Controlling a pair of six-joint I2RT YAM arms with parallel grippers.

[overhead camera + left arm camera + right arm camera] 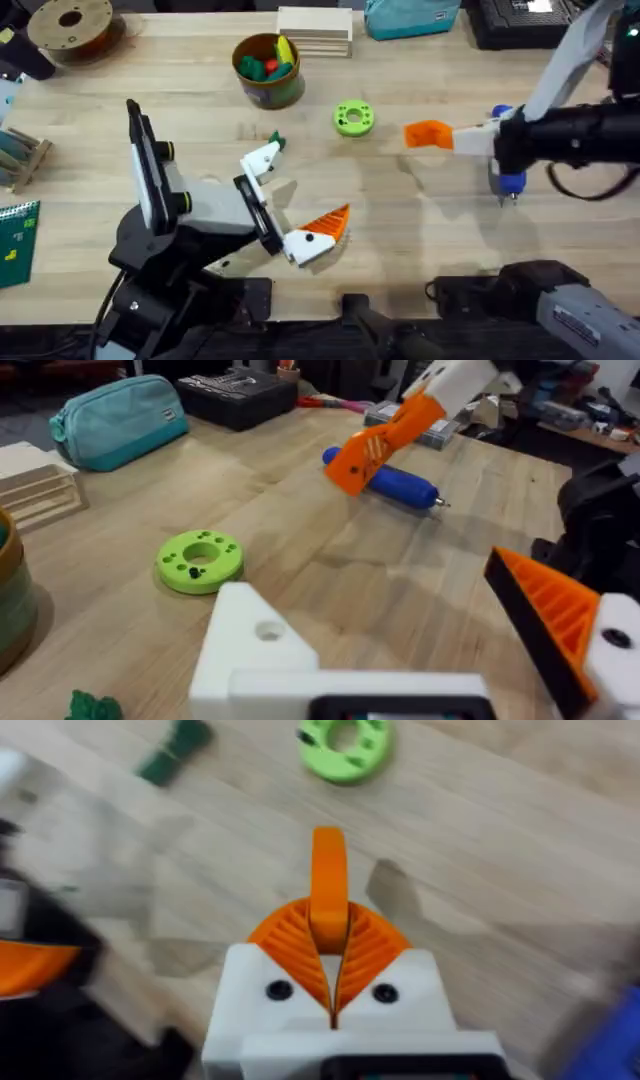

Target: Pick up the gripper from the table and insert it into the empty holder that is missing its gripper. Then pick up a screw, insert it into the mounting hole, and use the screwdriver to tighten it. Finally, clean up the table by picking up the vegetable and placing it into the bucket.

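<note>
My right gripper is shut on the gripper, a bare orange ribbed wedge that it holds above the table right of the middle. The left gripper stands open. Its far finger is the empty holder, a white block with a dark hole; its near finger carries an orange tip. The blue screwdriver lies under the right arm. The dark green vegetable lies beside the empty holder. The bucket stands at the back.
A bright green disc lies between the bucket and the held wedge. Red, yellow and green toys sit in the bucket. A filament spool, wooden blocks and a teal pouch line the far edge.
</note>
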